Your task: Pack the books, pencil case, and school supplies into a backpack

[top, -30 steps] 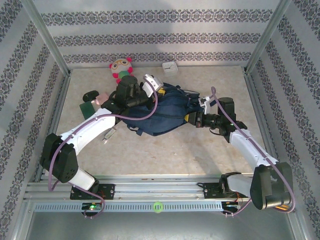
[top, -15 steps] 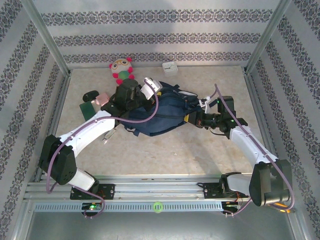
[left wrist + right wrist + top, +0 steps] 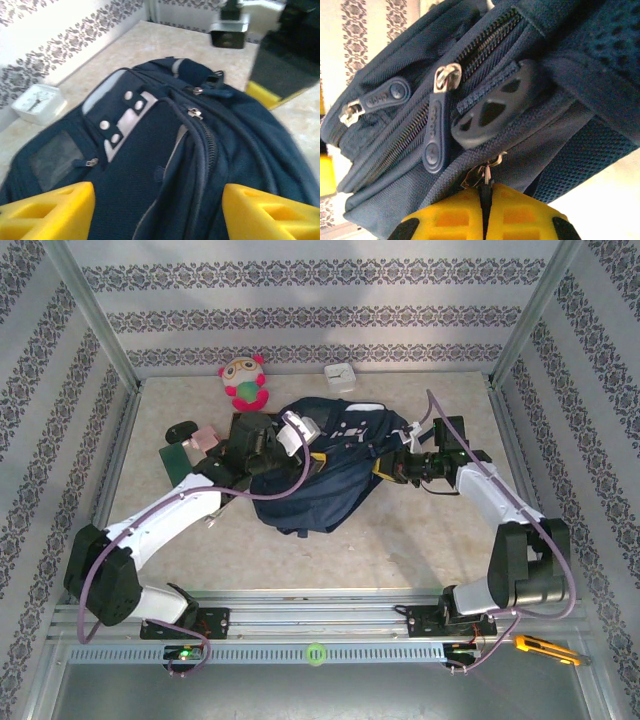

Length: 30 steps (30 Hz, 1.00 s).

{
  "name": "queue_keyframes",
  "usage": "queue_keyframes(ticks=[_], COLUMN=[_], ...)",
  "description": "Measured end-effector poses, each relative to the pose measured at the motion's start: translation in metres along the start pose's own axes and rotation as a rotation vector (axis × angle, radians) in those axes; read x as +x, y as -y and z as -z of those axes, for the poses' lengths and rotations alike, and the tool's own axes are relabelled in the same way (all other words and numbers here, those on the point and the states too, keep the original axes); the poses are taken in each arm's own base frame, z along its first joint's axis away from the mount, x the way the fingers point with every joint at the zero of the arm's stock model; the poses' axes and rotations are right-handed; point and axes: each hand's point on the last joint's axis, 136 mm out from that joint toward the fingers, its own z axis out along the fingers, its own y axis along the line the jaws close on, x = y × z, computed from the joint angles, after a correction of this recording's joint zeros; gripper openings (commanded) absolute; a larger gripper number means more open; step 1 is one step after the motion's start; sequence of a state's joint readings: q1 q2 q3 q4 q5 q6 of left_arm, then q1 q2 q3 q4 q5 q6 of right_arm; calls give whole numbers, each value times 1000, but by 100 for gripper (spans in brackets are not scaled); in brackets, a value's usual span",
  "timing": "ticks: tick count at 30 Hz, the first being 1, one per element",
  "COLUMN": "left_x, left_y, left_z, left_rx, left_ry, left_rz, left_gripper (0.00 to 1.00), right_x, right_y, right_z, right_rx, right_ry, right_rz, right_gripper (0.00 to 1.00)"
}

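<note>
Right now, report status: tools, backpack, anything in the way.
Left tool open, above backpack. Right tool shut on zip pull. Zips look closed. Pink block, green piece outside, to its left.

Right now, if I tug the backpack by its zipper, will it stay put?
Probably not: the backpack lies slumped and creased, so likely floppy and light. With the right end effector shut on one zipper pull, it would likely stretch, then slide.

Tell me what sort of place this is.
Probably a robot test booth rather than a real room: a left arm and right arm bolted to a metal rail, wallpapered panels framed by metal posts, and a backpack staged on the table.
</note>
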<state>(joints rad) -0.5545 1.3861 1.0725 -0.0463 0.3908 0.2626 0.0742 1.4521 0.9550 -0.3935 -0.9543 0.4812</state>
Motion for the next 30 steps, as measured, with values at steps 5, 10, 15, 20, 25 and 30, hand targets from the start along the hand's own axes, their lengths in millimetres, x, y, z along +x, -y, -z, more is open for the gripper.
queue_keyframes(ticks=[5, 10, 15, 20, 25, 30], left_x=[12, 32, 47, 64, 57, 53], left_y=[23, 37, 54, 49, 28, 12], left_z=[8, 3, -15, -30, -34, -41], left_rx=[108, 169, 222, 141, -8, -96], left_ry=[-23, -80, -123, -193, -204, -195], left_rz=[-9, -29, -77, -62, -41, 0], left_gripper=[87, 97, 40, 0, 0, 0], right_x=[0, -1, 0, 4, 10, 25], right_y=[8, 4, 4, 9, 8, -14], right_z=[-5, -3, -3, -3, -2, -7], right_rx=[15, 20, 23, 41, 52, 13], right_ry=[-35, -48, -56, -69, -84, -120], right_rz=[-4, 34, 54, 68, 101, 157], right_gripper=[0, 0, 0, 0, 0, 0])
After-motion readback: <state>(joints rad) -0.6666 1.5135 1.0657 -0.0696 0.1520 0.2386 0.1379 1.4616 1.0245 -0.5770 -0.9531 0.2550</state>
